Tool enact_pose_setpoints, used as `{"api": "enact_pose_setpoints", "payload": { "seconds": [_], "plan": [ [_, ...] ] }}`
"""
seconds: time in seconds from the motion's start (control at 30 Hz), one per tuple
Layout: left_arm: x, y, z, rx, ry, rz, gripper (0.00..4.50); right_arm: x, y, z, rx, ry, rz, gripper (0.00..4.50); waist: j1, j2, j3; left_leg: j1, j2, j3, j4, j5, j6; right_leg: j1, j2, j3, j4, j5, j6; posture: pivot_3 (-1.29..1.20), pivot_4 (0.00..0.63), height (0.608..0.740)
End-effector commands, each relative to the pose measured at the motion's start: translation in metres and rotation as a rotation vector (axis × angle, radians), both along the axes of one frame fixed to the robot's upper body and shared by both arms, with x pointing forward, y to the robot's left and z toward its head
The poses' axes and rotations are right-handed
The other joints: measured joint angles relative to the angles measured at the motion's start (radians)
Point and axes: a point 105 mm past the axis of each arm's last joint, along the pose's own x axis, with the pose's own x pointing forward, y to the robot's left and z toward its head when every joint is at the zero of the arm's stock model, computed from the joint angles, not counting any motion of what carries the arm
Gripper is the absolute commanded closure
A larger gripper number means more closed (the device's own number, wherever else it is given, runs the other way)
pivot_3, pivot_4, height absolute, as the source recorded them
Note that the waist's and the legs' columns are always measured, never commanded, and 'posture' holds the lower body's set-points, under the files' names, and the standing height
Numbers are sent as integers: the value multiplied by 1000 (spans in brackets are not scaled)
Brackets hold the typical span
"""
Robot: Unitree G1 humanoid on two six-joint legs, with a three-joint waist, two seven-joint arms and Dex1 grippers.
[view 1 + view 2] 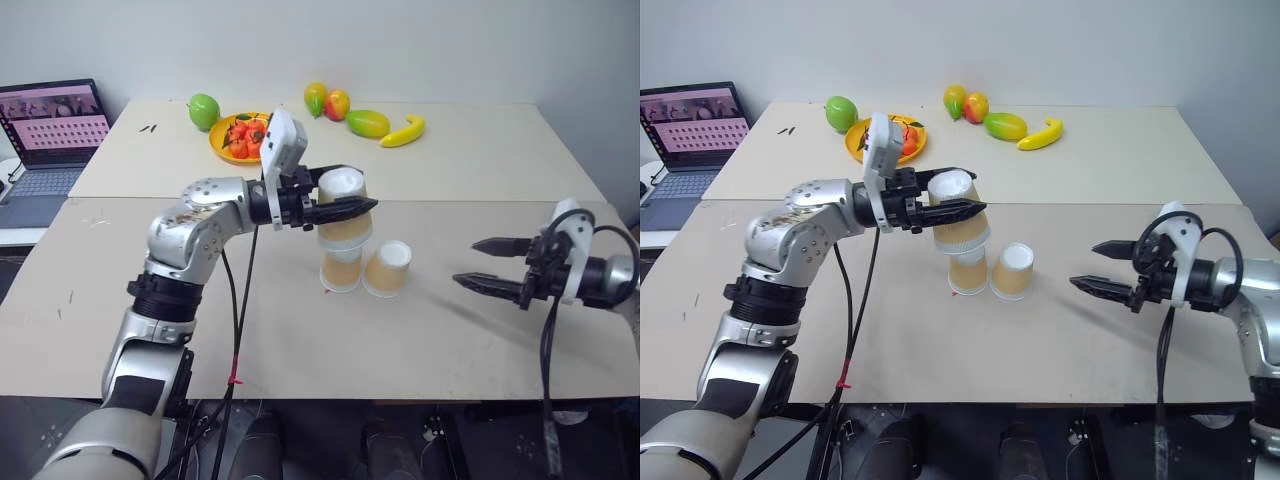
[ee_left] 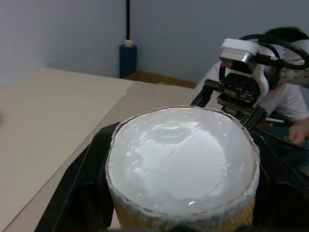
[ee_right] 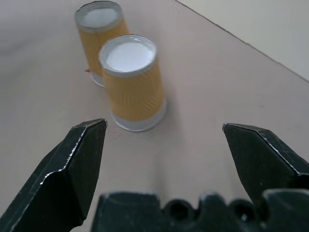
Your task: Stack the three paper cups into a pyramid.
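Above the two base cups point(image 1: 365, 267) at mid-worktop point(image 1: 300, 340), left hand point(image 1: 350, 209) pinches the third cup point(image 1: 343, 208), upside down. Right hand point(image 1: 488, 264) hangs spread, empty, well right. Risk: the bases look touching but offset; an off-centre release tips the top cup or topples one.

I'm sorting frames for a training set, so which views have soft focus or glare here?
Right wrist view: the far cup is soft, the near cup sharper, the right gripper with open jaws slightly soft. Left wrist view: sheen on the held cup and a soft background. Head views: even light, faint shadows on the table.
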Motion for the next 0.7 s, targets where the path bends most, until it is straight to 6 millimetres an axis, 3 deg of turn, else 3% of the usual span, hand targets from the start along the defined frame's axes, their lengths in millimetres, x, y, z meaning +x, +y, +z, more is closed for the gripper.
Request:
{"api": "enact_pose_setpoints", "payload": {
  "seconds": [0.03, 0.27, 0.7],
  "plan": [
    [0, -13, 15, 1, -101, -60, 1451, -8, 5, 14, 26, -68, -21, 0, 4, 0, 0, 0, 0, 0, 0, 0, 0, 0, 0, 0, 0, 0, 0, 0, 150, 732],
    [1, -30, 4, 57, -170, -112, 1451, -15, 9, 9, 49, -63, -56, 0, 5, 0, 0, 0, 0, 0, 0, 0, 0, 0, 0, 0, -1, 0, 0, 0, 150, 732],
    [-2, -54, 9, 66, -216, -204, 1451, -32, 33, -6, 107, -16, -34, 0, 2, 0, 0, -1, 0, -1, 0, 0, 0, 0, 0, 0, -1, 0, 0, 0, 150, 732]
  ]
}}
